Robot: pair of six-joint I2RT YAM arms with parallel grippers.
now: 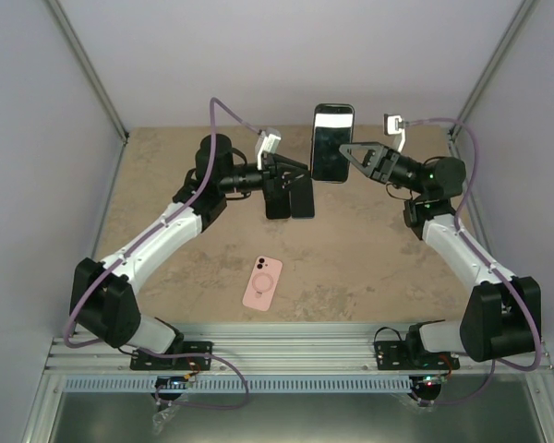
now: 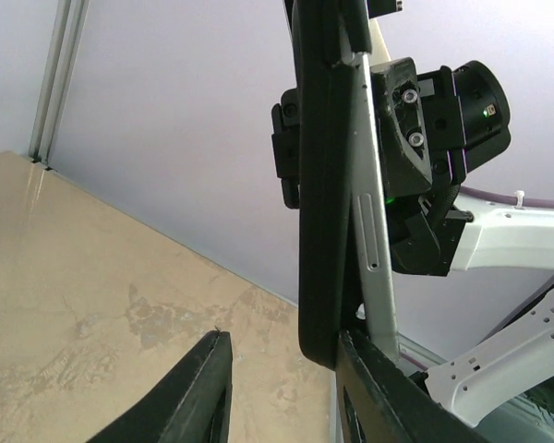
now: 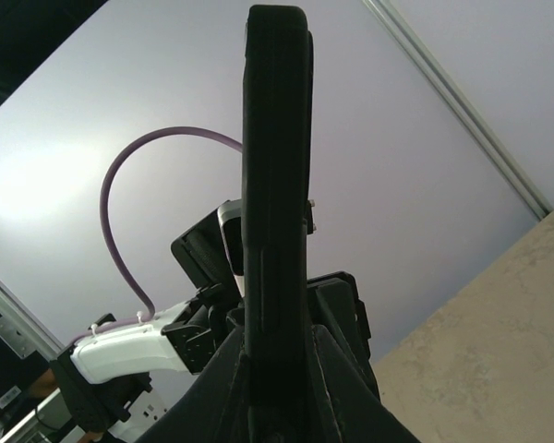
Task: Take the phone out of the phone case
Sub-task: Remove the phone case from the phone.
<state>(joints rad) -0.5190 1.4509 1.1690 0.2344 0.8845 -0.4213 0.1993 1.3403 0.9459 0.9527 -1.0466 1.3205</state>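
Observation:
A phone (image 1: 332, 143) in a black phone case is held upright above the far middle of the table, screen toward the camera. My right gripper (image 1: 353, 153) is shut on its right side; the right wrist view shows the case's black edge (image 3: 277, 185) clamped between both fingers (image 3: 223, 378). In the left wrist view the black case (image 2: 319, 185) and the phone's silver edge (image 2: 371, 240) part slightly toward the bottom. My left gripper (image 2: 282, 337) is open below them. Its right finger (image 2: 379, 388) touches the case's lower corner, and its left finger (image 2: 198, 388) stands clear.
A pink phone case (image 1: 262, 282) with a ring on its back lies flat on the table, nearer the arm bases. Grey walls (image 1: 258, 55) close off the back and sides. The left arm (image 1: 166, 231) and right arm (image 1: 462, 245) reach in from either side.

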